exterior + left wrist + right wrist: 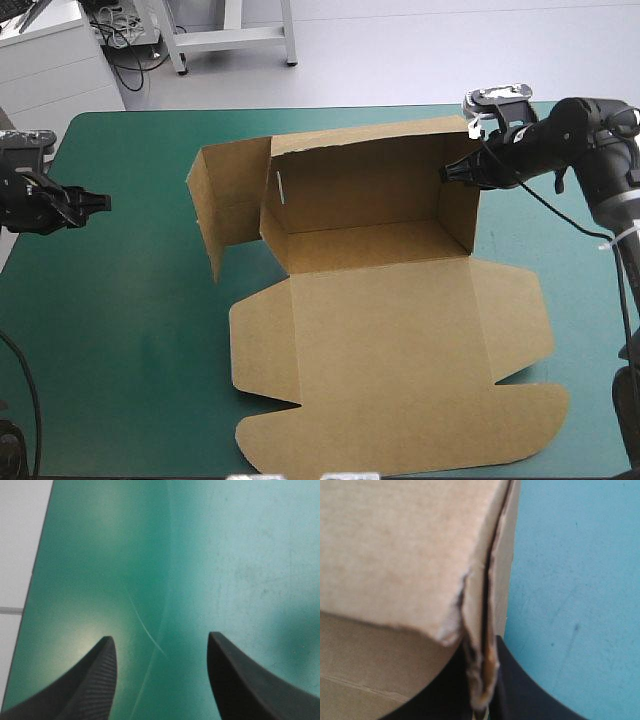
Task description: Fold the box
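The brown box (380, 300) lies in the middle of the table. Its back wall and right side wall stand raised, its left side flap (225, 200) swings outward, and the wide lid panel lies flat toward the near edge. My right gripper (452, 172) is at the top of the right side wall, shut on the box: in the right wrist view the doubled board edge (487, 645) is pinched between the black fingers (520, 690). My left gripper (98, 203) hovers near the table's left edge, away from the box, open (160, 680) over bare teal-green cover.
Teal-green cover (120, 330) lies bare left of the box and in a narrower strip to its right. The table's left edge (35, 595) runs close beside my left gripper. The lid's near flap reaches almost to the table's front edge.
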`<action>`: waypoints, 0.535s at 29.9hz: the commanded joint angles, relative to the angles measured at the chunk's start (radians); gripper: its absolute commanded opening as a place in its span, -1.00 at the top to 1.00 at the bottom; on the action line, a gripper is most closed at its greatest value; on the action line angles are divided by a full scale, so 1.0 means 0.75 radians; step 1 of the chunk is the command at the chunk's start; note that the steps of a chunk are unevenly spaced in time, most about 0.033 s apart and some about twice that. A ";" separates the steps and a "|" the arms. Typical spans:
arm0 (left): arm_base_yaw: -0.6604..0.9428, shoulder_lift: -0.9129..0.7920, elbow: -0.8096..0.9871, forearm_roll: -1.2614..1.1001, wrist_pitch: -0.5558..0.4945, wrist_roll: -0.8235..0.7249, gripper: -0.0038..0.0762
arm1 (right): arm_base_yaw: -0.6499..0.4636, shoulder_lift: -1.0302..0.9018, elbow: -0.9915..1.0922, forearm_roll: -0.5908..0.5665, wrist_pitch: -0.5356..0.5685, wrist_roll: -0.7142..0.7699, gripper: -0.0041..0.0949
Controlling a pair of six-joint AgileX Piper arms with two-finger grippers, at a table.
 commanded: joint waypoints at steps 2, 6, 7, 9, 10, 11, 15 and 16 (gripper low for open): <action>0.003 -0.045 0.064 -0.008 -0.066 0.015 -0.07 | 0.001 0.016 -0.146 -0.024 0.093 0.086 0.96; 0.003 -0.045 0.084 0.025 -0.008 0.029 -0.07 | 0.001 0.040 -0.153 -0.004 0.093 0.125 0.96; 0.003 -0.045 0.084 0.032 -0.008 0.029 -0.07 | 0.001 0.050 -0.153 -0.004 0.093 0.147 0.96; 0.003 -0.045 0.084 0.042 -0.008 0.029 -0.07 | 0.001 0.068 -0.153 -0.004 0.096 0.162 0.96; 0.003 -0.045 0.084 0.042 -0.008 0.029 -0.07 | 0.001 0.073 -0.153 0.000 0.096 0.162 0.96; 0.003 -0.045 0.084 0.037 -0.002 0.029 -0.07 | 0.001 0.086 -0.151 0.003 0.096 0.165 0.96; 0.003 -0.045 0.084 0.031 -0.003 0.029 -0.07 | 0.001 0.130 -0.151 0.008 0.096 0.170 0.96; 0.003 -0.045 0.084 0.027 -0.003 0.029 -0.07 | 0.001 0.141 -0.151 0.008 0.096 0.170 0.96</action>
